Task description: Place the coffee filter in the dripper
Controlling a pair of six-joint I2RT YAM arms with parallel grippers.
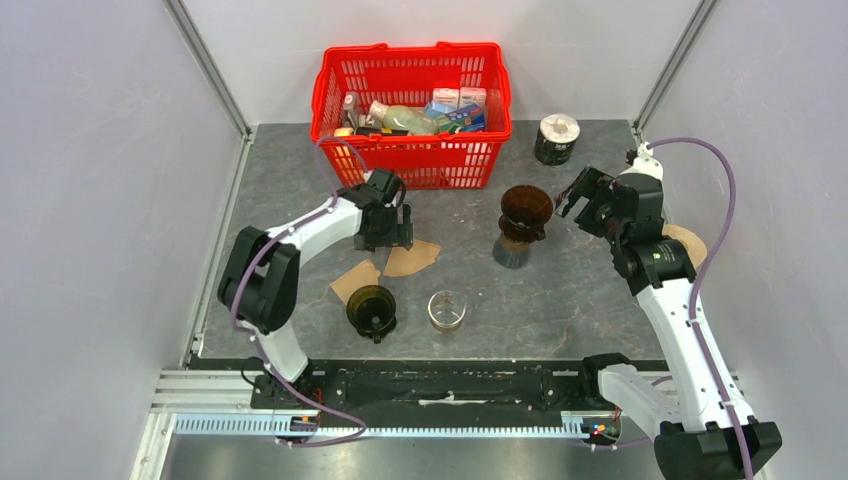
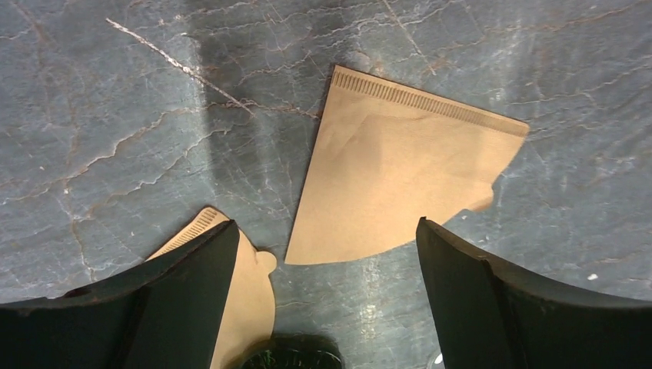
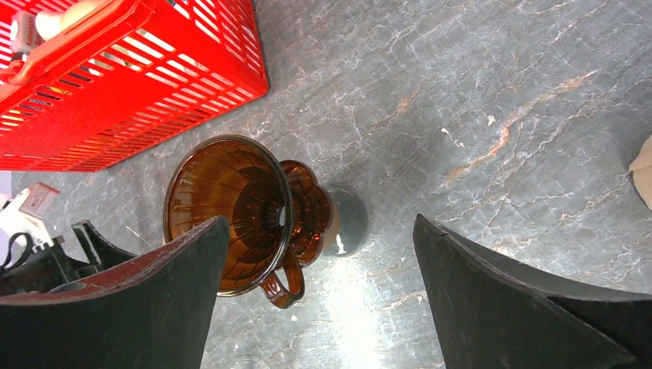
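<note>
Two brown paper coffee filters lie flat on the grey table. The larger filter (image 2: 400,181) (image 1: 412,258) is just ahead of my left gripper (image 2: 326,227) (image 1: 400,232), which hovers open above it with nothing held. The other filter (image 2: 242,296) (image 1: 357,280) lies partly under the left finger. An amber dripper (image 1: 527,208) (image 3: 231,207) stands on a grey cup (image 1: 512,252) (image 3: 350,223). My right gripper (image 3: 321,219) (image 1: 580,195) is open and empty, just right of that dripper. A second, dark dripper (image 1: 372,308) (image 2: 292,355) sits on the table near the filters.
A red basket (image 1: 412,160) of groceries stands at the back. A small glass (image 1: 447,310) sits near the front middle. A dark round stack (image 1: 557,138) is at the back right. A round tan object lies by the right arm.
</note>
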